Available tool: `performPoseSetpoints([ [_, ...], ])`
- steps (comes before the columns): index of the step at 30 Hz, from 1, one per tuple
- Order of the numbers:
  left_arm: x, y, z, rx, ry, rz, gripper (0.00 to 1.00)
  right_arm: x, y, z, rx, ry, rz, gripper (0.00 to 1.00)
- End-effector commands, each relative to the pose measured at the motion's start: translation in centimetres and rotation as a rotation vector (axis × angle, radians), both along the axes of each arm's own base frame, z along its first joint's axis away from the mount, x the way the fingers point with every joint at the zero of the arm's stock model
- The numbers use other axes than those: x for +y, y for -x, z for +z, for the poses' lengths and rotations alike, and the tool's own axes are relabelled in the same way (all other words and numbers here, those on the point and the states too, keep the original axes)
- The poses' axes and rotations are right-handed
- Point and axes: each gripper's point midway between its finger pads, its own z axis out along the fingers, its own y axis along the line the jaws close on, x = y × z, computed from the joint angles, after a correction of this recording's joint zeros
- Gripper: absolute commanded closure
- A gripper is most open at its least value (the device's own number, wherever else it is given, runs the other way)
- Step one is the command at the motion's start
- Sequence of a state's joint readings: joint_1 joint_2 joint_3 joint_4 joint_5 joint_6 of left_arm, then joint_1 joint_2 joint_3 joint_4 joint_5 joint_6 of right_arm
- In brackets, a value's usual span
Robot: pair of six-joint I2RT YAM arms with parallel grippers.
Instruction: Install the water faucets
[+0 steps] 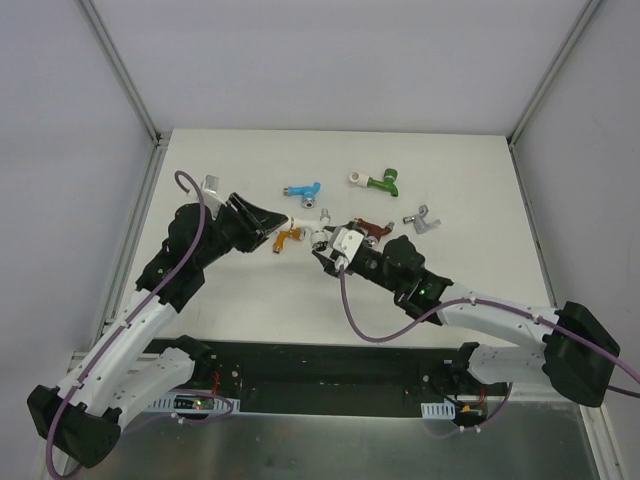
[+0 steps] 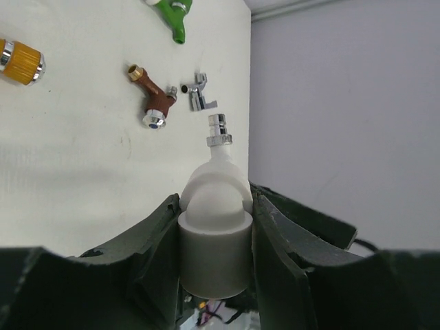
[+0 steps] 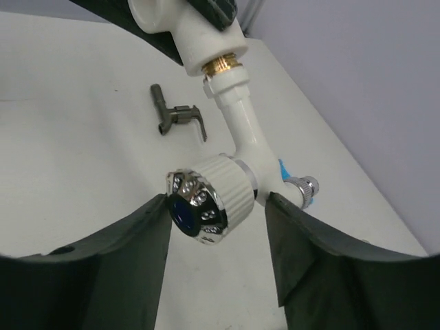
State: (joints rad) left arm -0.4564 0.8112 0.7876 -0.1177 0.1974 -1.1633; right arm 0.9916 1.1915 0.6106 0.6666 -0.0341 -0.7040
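My left gripper is shut on the short white pipe fitting. The white faucet is joined to the fitting at a brass thread, and its silvery end points away. My right gripper straddles the faucet's ribbed knob, with both jaws touching the faucet. On the table lie the orange, blue, green, brown and grey faucets.
White walls with metal posts enclose the table on three sides. Both arms meet near the table's middle, and purple cables loop from each.
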Motion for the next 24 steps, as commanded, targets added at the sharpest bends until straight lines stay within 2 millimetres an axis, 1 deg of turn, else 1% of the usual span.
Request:
performPoseSetpoints([
  [1, -1.7, 1.7, 2.9, -0.219, -0.094, -0.218, 1.00, 1.1, 2.6, 5.7, 0.076, -0.141, 0.187, 0.45],
  [3, -1.9, 2.0, 2.4, -0.273, -0.160, -0.278, 1.00, 0.8, 2.8, 6.2, 0.148, -0.169, 0.228, 0.56],
  [5, -1.9, 2.3, 1.8, -0.318, -0.219, -0.326, 1.00, 0.4, 3.1, 6.6, 0.229, -0.203, 0.286, 0.64],
  [8, -2.1, 2.9, 1.2, -0.368, -0.265, -0.391, 1.00, -0.1, 2.7, 7.5, 0.359, -0.255, 0.329, 0.76],
  [10, -2.4, 3.8, 1.3, -0.409, -0.273, -0.452, 1.00, -0.4, 2.4, 7.5, 0.444, -0.269, 0.357, 0.83],
  [11, -2.6, 4.4, 1.5, -0.443, -0.275, -0.497, 1.00, -0.6, 2.0, 7.8, 0.489, -0.282, 0.363, 0.86],
  [13, -2.9, 5.8, 1.7, -0.498, -0.273, -0.577, 1.00, -0.9, 1.3, 7.6, 0.627, -0.297, 0.395, 0.89],
  [14, -3.1, 6.6, 1.8, -0.528, -0.265, -0.621, 1.00, -1.2, 0.6, 8.0, 0.693, -0.325, 0.384, 0.89],
  [17, -3.2, 9.1, 2.6, -0.623, -0.242, -0.730, 1.00, -1.8, -1.6, 8.3, 0.894, -0.379, 0.364, 0.84],
  [19, -3.1, 10.6, 3.1, -0.682, -0.229, -0.783, 1.00, -1.9, -2.8, 8.9, 1.038, -0.420, 0.360, 0.80],
  [21, -3.0, 11.8, 3.5, -0.731, -0.216, -0.828, 1.00, -1.7, -3.9, 9.0, 1.138, -0.437, 0.359, 0.77],
  [23, -2.9, 12.5, 3.8, -0.760, -0.205, -0.860, 1.00, -1.2, -5.1, 8.5, 1.213, -0.458, 0.336, 0.73],
  [24, -2.9, 12.4, 3.8, -0.759, -0.209, -0.852, 1.00, -1.0, -5.3, 8.6, 1.234, -0.458, 0.341, 0.72],
])
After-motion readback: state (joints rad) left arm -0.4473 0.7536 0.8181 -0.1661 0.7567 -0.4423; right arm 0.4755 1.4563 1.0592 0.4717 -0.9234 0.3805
